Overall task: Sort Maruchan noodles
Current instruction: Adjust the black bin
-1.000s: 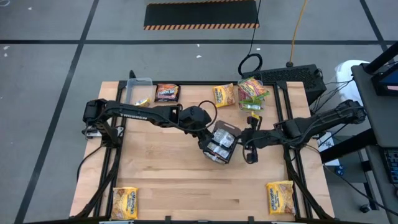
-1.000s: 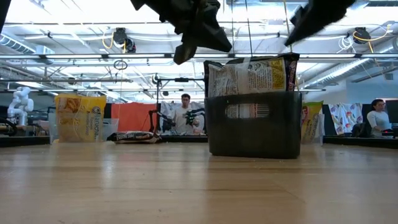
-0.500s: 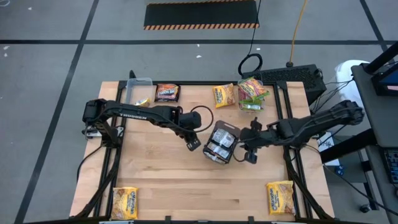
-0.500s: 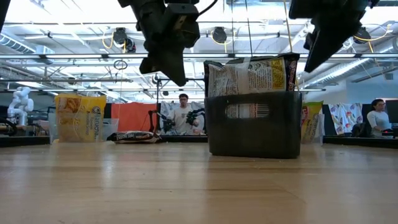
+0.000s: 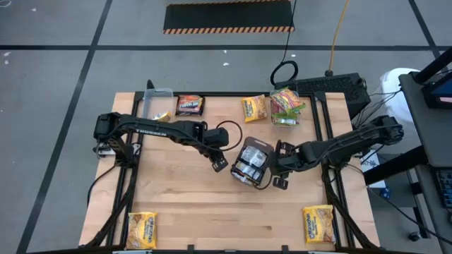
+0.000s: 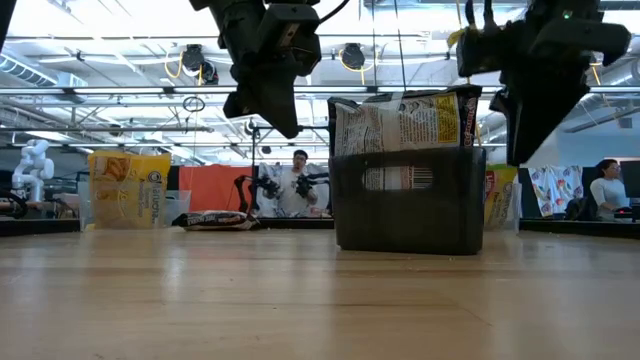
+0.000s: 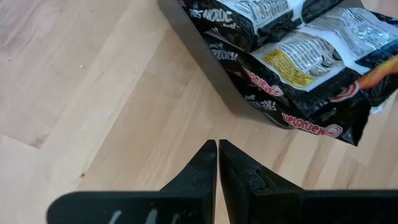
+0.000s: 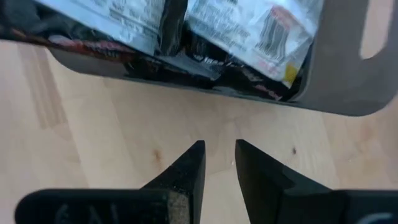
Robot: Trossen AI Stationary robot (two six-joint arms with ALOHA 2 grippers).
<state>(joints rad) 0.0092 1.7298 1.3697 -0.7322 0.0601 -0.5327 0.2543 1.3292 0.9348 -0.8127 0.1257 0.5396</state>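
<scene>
A dark grey tray (image 5: 260,144) stands mid-table, with dark Maruchan noodles packets (image 5: 251,164) standing on edge in it. My left gripper (image 5: 221,166) hangs shut just left of the tray, above the table, pointing steeply down (image 7: 217,149). My right gripper (image 5: 277,183) hangs open at the tray's right side, also pointing down, with bare wood between its fingers (image 8: 219,155). Loose packets lie flat on the table: a dark one (image 5: 189,105) and a yellow one (image 5: 254,107) at the far edge, and two yellow ones (image 5: 141,229) (image 5: 318,224) at the near corners.
A clear tub (image 5: 155,104) with a yellow packet in it stands at the far left. Another tub (image 5: 286,106) at the far right holds green-edged pink packets. Bare wood lies between the tray and the near edge. People show in the room beyond the table.
My left gripper has drawn back from over the tray toward the table's left and tipped further downward, then kept still. My right gripper has sunk beside the tray's right side, tipping down and rolling at the wrist. The tray and packets have kept their place.
</scene>
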